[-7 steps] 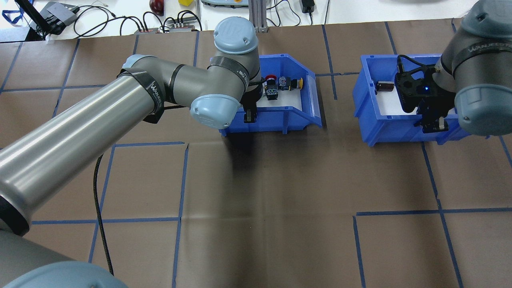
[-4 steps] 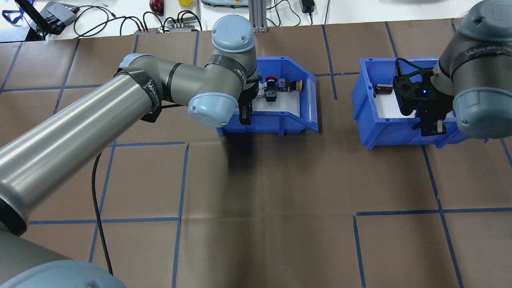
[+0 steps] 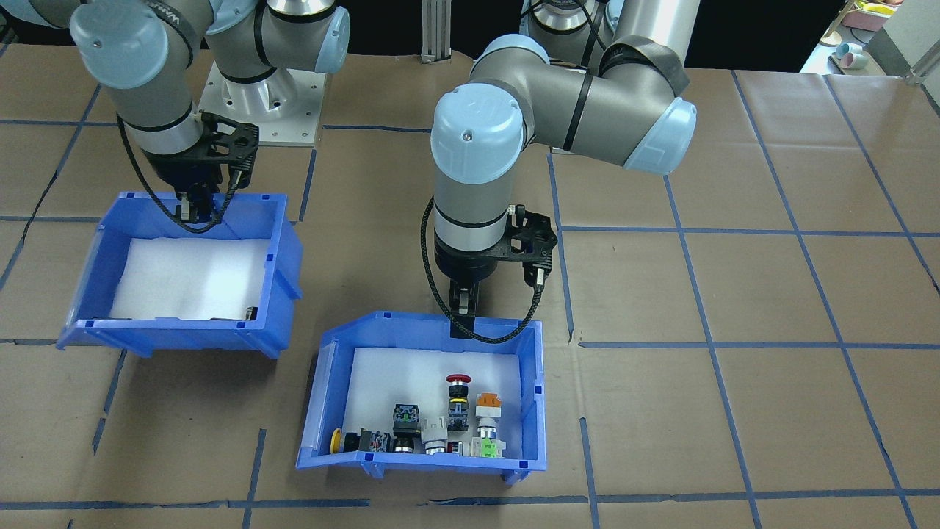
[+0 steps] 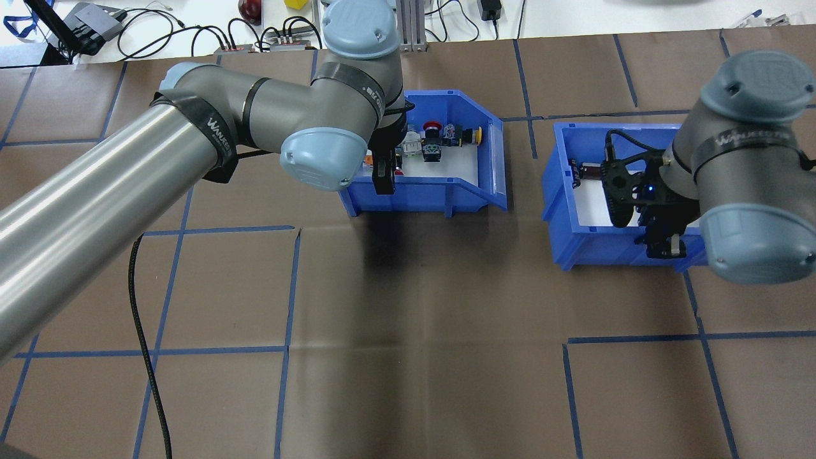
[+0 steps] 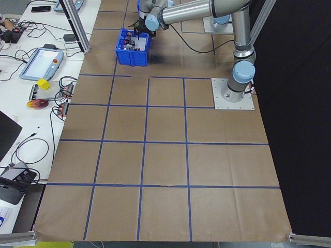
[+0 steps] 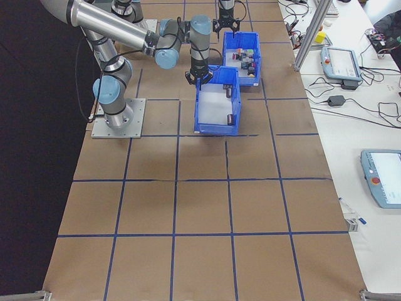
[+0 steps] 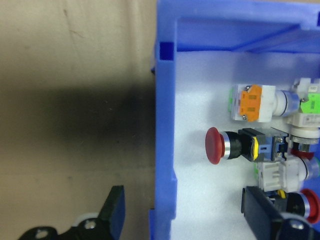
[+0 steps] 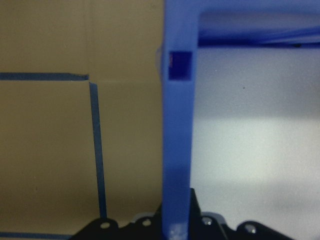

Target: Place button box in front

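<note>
The button box [image 3: 534, 397] [image 4: 427, 194] is a blue bin with a white liner. It holds a red mushroom button [image 3: 459, 380] [image 7: 215, 146], an orange one [image 3: 487, 402] and a yellow one [image 3: 336, 441]. My left gripper [image 3: 463, 317] [image 4: 382, 180] [image 7: 186, 205] is open. Its fingers straddle the box's robot-side wall [image 7: 165, 125] with a gap on both sides. To the robot's right, my right gripper [image 3: 192, 211] [image 4: 666, 247] [image 8: 177, 227] is shut on the near wall of the second blue bin [image 3: 286, 242] [image 4: 599, 245] [image 8: 177, 125].
Two dark objects lie in the second bin. Brown paper with a blue tape grid [image 4: 421, 344] covers the table. Beyond the far edge sit cables and devices [image 4: 280, 38]. The arm base plates [image 3: 257, 95] stand on the robot's side.
The right gripper has dragged the second bin toward the robot and toward the table's middle. The left wrist has risen and shifted left; the button box slid slightly left, then stayed put.
</note>
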You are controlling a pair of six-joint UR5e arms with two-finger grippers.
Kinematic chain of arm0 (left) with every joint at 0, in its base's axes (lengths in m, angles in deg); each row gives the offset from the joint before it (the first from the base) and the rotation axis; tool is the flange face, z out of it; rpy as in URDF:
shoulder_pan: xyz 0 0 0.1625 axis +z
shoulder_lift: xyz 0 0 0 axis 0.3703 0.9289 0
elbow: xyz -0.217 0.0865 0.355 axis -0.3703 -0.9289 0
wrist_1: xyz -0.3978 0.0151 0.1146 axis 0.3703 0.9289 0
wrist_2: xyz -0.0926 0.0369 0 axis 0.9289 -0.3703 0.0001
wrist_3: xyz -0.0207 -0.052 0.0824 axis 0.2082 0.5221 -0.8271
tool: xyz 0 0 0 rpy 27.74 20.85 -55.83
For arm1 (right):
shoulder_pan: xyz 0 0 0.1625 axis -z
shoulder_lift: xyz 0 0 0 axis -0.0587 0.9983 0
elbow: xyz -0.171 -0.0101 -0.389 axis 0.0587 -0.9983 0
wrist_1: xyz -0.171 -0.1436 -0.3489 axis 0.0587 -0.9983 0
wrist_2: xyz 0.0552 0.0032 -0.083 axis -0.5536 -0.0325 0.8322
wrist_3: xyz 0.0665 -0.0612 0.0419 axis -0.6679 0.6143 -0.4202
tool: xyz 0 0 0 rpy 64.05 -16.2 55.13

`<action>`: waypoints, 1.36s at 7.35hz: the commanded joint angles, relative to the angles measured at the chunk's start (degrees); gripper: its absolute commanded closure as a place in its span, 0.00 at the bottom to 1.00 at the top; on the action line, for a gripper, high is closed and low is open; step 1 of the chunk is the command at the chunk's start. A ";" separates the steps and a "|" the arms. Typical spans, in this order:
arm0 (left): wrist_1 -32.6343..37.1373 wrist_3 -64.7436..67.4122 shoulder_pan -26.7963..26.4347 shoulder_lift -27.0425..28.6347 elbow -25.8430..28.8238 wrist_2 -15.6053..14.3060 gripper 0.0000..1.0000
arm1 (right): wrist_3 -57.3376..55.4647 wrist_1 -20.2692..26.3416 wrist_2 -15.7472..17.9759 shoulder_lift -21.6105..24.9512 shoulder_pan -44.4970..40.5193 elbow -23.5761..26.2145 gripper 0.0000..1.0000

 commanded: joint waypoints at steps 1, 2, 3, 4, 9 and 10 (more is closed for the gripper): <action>12.14 -18.04 2.64 -3.87 3.21 -3.83 0.02 | -8.27 -0.09 0.40 0.98 -7.28 2.33 0.91; 15.08 -27.18 4.05 -7.03 2.52 -4.03 0.02 | -8.13 -0.35 0.49 0.72 -7.48 3.13 0.91; 15.89 -34.41 6.07 -9.49 1.47 -4.03 0.02 | -7.78 -0.96 1.79 0.46 -7.40 3.22 0.91; 17.12 -42.92 8.00 -12.04 0.15 -4.12 0.02 | -7.51 -0.88 4.16 0.54 -7.31 3.13 0.91; 17.74 -80.39 11.89 -26.11 -6.97 -6.23 0.01 | -8.48 0.26 1.28 2.12 -14.05 3.75 0.92; 17.31 -86.63 12.06 -26.13 -7.67 -5.62 0.01 | -8.56 0.52 1.28 2.04 -15.29 3.84 0.92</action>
